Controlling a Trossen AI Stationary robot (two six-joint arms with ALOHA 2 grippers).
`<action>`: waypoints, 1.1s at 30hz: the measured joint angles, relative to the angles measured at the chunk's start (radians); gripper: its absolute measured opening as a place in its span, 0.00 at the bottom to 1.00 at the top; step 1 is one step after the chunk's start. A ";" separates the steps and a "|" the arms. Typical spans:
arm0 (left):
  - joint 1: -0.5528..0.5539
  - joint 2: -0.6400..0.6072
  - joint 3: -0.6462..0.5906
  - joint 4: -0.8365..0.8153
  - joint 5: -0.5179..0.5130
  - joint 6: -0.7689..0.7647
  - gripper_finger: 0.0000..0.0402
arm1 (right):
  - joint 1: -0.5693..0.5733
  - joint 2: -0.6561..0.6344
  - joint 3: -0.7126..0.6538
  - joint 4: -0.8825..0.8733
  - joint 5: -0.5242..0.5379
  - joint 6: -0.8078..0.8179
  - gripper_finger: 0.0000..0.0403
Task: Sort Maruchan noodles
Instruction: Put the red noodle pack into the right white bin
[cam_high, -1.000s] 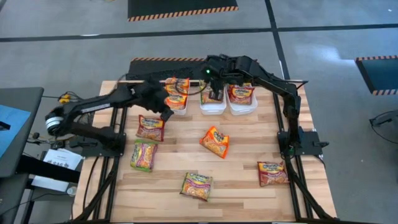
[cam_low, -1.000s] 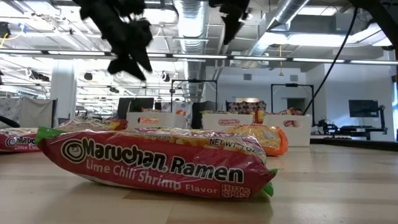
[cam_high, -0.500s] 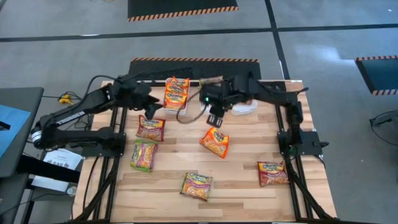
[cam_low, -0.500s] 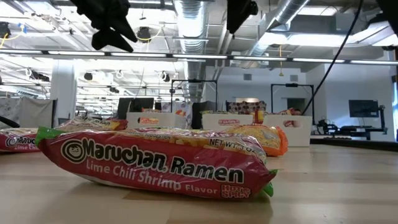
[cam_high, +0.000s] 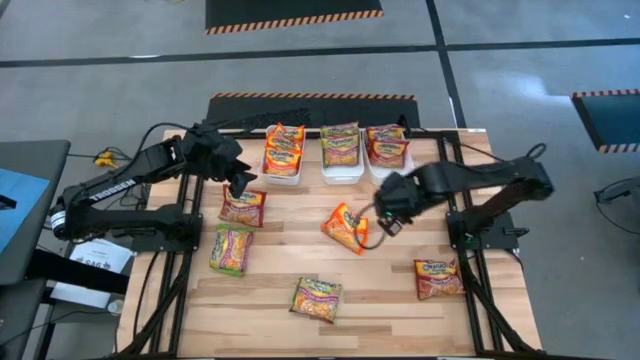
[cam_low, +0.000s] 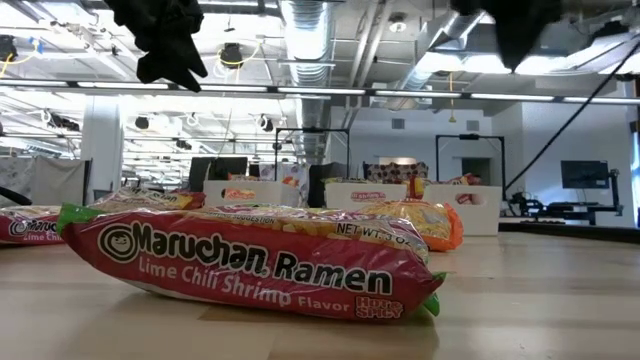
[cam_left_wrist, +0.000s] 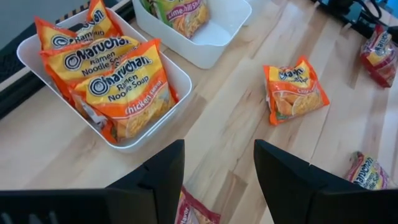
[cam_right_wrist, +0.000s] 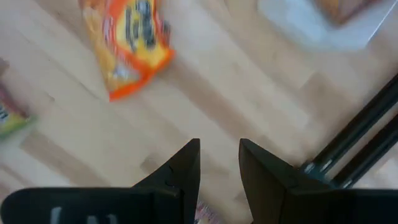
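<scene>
Five Maruchan packets lie flat on the wooden table: a red one (cam_high: 243, 207), a green one (cam_high: 231, 250), an orange one (cam_high: 345, 228), a lime one (cam_high: 317, 299) (cam_low: 250, 262) and another red one (cam_high: 438, 277). More packets sit in three white bins along the far edge, orange (cam_high: 283, 153) (cam_left_wrist: 109, 81), green (cam_high: 340, 148) and red (cam_high: 388, 147). My left gripper (cam_high: 238, 183) (cam_left_wrist: 219, 180) hangs open above the table between the orange bin and the first red packet. My right gripper (cam_high: 385, 222) (cam_right_wrist: 219, 165) is open in the air just right of the loose orange packet (cam_right_wrist: 127, 43).
The three bins (cam_high: 340, 172) stand side by side at the far edge. Metal frame legs (cam_right_wrist: 354, 140) run down the table's right side near my right arm. Bare wood (cam_high: 395, 300) lies between the lime packet and the second red packet.
My right gripper has left the middle bin and swung toward the near and right side, ending beside the loose orange packet. My left gripper has drawn away from the orange bin toward the table's left. The packets on the table have stayed put.
</scene>
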 joint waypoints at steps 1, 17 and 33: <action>0.000 0.000 0.000 0.000 0.000 0.000 0.44 | 0.015 -0.026 -0.037 0.007 -0.017 0.029 0.33; 0.000 0.000 0.000 -0.007 0.000 0.018 0.44 | 0.109 -0.208 -0.452 0.154 -0.413 -0.011 0.54; 0.000 0.000 0.000 -0.007 0.005 -0.038 0.44 | 0.248 -0.214 -0.697 0.323 -0.527 -0.091 0.55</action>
